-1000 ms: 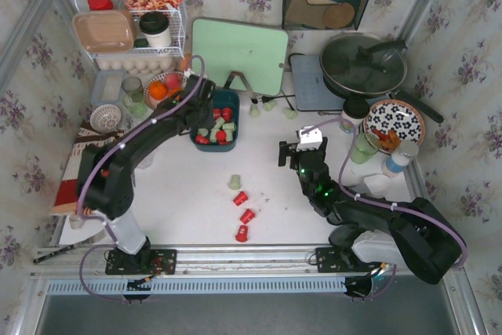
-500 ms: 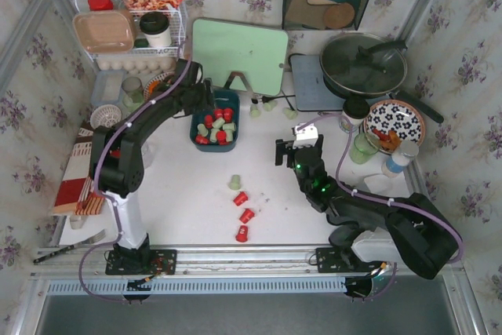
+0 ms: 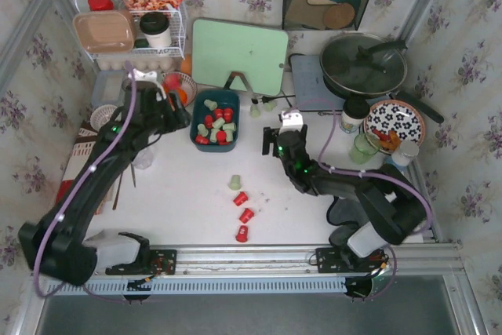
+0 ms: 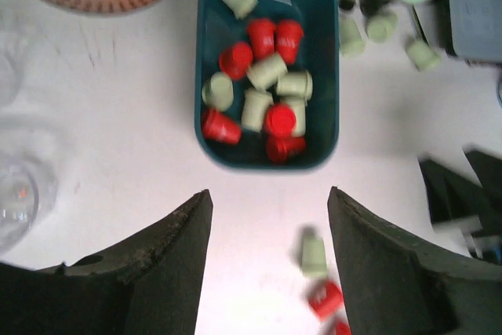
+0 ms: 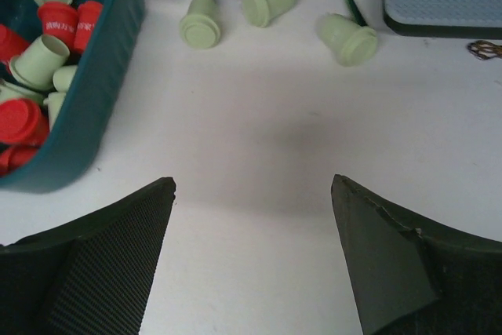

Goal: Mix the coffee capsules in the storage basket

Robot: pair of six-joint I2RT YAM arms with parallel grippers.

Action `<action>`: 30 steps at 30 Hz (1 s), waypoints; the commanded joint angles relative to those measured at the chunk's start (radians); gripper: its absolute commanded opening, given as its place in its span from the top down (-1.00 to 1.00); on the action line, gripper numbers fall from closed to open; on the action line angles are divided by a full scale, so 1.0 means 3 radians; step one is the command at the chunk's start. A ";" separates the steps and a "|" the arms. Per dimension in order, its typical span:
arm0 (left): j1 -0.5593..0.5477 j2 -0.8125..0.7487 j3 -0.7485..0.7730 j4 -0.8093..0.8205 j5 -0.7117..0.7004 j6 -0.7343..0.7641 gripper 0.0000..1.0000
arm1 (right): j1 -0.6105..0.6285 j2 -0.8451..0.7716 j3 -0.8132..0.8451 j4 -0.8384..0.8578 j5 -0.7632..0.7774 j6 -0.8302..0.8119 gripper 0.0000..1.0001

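Coffee capsules (image 4: 280, 119), red and pale-green tapered pods, seem light and slippery: pinch the sidewalls. Left pincer (image 4: 268, 209) and right pincer (image 5: 252, 194) gape empty.

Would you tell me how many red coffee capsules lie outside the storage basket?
3 red coffee capsules, in a loose line on the table in front of the storage basket: one beside a pale green capsule, one farther from the basket, one farthest. None seems hidden.

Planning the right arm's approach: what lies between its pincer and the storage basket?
Only bare tabletop between right pincer and storage basket, per right wrist view.
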 commanded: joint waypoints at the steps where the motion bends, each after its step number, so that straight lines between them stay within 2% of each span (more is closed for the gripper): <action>1: 0.0004 -0.0630 -0.0272 -0.0604 0.0526 -0.0008 -0.27 | -0.0024 0.0414 0.0392 -0.0126 -0.0008 0.0233 -0.77; 6: 0.0003 -0.1519 -0.0630 -0.1050 0.0473 0.0346 -0.29 | -0.0128 0.0955 0.0952 -0.0306 -0.0137 0.0257 -0.76; 9: 0.0004 -0.1915 -0.0956 -0.1110 0.0328 0.0618 -0.30 | -0.0256 0.1257 0.1369 -0.0562 -0.0307 0.0330 -0.74; 13: 0.0004 -0.2308 -0.1397 -0.1032 0.0022 0.0610 -0.30 | -0.0417 0.1743 0.2037 -0.1020 -0.0544 0.0398 -0.67; 20: 0.0010 -0.2490 -0.1332 -0.1018 -0.0123 0.0667 -0.31 | -0.0573 0.2396 0.3064 -0.1675 -0.0563 0.0252 -0.61; 22: 0.0009 -0.2496 -0.1328 -0.1042 0.0004 0.0651 -0.31 | -0.0573 0.2502 0.3259 -0.1764 -0.0559 0.0224 -0.61; 30: 0.0009 -0.2612 -0.1317 -0.1044 0.0096 0.0633 -0.31 | -0.0573 0.2783 0.3644 -0.1926 -0.0640 0.0211 -0.51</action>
